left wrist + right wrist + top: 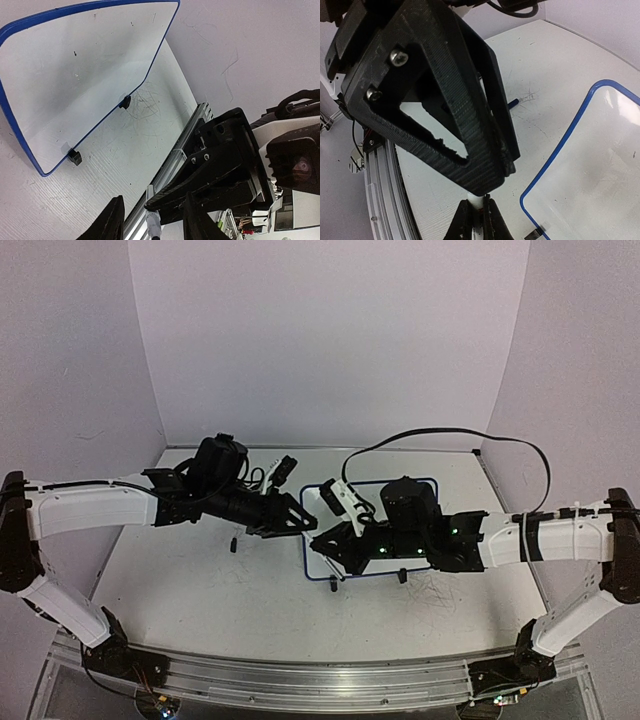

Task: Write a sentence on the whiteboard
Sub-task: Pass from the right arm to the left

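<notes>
Two robot arms reach in from either side and meet at the middle of a scuffed white table. Between them, the whiteboard lies flat on the table, a small white rectangle with rounded corners and a thin blue frame, and the right arm covers much of it in the top view. Both of its black clip feet sit along the edge nearest the arms' bases. From the left wrist, the board's face shows white with only a few dark specks. The right gripper hangs over the board's left edge, its jaws pinched tight on a thin white pen that sticks out past the fingertips. The left gripper faces it tip to tip, just to the left of the board. Its jaws stand partway apart, one finger on each side of the pen's free end, and the left wrist view shows a gap on both sides, so they are not touching it. Faint grey scribble marks cover the table beside the board. An aluminium rail runs along the near edge under both bases, and a black cable arcs above the right arm.
</notes>
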`<state>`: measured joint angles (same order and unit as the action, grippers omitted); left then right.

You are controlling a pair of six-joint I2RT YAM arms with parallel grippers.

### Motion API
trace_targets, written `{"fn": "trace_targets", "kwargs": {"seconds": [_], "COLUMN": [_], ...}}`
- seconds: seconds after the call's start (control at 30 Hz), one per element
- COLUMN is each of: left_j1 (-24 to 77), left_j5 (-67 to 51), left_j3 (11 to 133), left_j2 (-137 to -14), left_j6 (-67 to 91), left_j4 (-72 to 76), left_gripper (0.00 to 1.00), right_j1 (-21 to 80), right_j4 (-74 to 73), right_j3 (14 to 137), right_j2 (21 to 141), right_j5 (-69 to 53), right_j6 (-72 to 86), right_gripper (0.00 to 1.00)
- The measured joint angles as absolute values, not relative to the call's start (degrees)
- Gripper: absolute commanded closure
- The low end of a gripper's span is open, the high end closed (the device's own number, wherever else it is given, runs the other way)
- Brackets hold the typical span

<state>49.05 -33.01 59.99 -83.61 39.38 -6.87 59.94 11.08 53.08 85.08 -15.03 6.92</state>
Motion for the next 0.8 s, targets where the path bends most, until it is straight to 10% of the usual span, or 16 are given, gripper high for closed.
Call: {"fn": "trace_targets", "kwargs": {"seconds": [0.47, 0.8], "left_j1": [49.89, 49.93], "left_j5": [-33.42, -30.51], "left_j3": [59.99, 60.57], "left_j2": [-84.42, -84.39], "left_j6": [39.10, 37.95], "left_j4": [-6.41, -6.56], "left_gripper": [0.95, 1.00], "right_j1": [59.94, 59.94], "right_j4": [11.30, 12.64], "right_j3": [53.15, 52.88], "right_j2": [85.08, 84.85], "right_j5": [-14.13, -11.10], "right_j6": [7.12, 11.05], "right_gripper": [0.97, 0.10]}}
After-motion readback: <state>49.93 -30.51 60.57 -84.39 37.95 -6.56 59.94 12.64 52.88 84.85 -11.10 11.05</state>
